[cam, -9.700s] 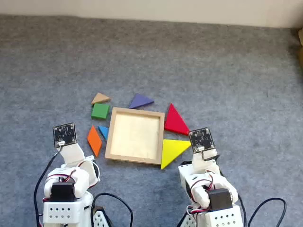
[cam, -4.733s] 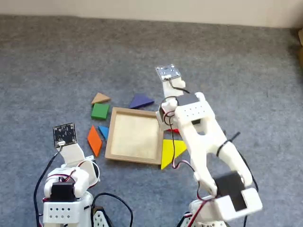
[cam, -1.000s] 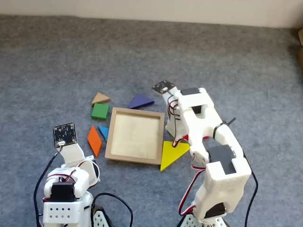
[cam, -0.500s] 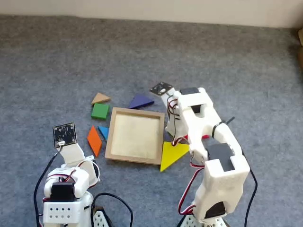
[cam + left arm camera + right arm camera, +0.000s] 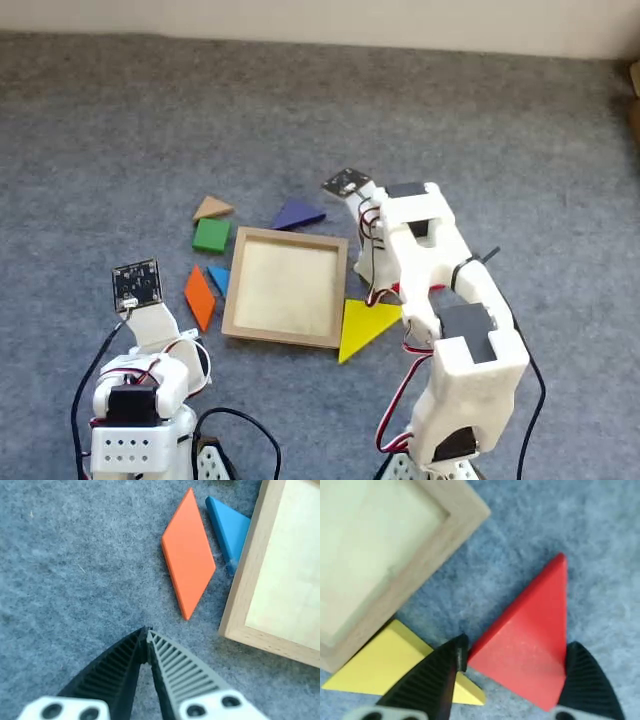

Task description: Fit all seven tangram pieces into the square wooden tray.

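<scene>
White moulded plastic with black servo blocks forms the left arm [image 5: 140, 385] at lower left and the right arm [image 5: 440, 300] at lower right, each with a dark square circuit board [image 5: 136, 284], red wires [image 5: 405, 415], looping black cables [image 5: 245, 420] and ribbed jaws, black and grey on the left gripper [image 5: 146, 630], black on the right gripper [image 5: 517, 652].

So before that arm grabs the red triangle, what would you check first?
1. Right gripper straddles the red triangle: ok, open, fingers on either side.
2. Low enough to grip it: ok, fingers down beside it.
3. Yellow triangle clear of the grasp: not ok, one corner lies right by a finger.
4. Tray free to take the piece: ok, nothing in it.
5. Left gripper out of the way: ok, shut, near the orange piece, off the tray.
</scene>
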`<action>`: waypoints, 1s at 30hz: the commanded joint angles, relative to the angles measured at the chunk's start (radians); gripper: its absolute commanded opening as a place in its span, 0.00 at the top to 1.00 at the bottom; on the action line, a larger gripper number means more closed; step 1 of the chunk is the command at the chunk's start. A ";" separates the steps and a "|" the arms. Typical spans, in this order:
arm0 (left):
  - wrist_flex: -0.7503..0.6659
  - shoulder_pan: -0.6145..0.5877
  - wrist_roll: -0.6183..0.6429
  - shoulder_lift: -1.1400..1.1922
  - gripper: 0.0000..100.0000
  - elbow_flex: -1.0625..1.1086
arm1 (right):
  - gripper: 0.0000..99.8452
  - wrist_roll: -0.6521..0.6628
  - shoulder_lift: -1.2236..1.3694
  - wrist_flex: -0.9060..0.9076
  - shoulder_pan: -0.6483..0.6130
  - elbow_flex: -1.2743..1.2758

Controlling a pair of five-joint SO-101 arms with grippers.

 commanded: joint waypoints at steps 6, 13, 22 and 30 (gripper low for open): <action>0.006 -0.012 -0.005 -0.051 0.99 0.021 | 0.77 0.006 -0.120 0.005 0.001 0.004; 0.006 -0.012 -0.005 -0.051 0.99 0.021 | 0.77 -0.043 -0.163 0.002 -0.007 -0.002; 0.006 -0.012 -0.005 -0.051 0.99 0.021 | 0.77 -0.051 -0.165 -0.018 -0.007 -0.002; 0.006 -0.012 -0.005 -0.051 0.99 0.021 | 0.83 -0.051 -0.166 -0.010 -0.010 -0.064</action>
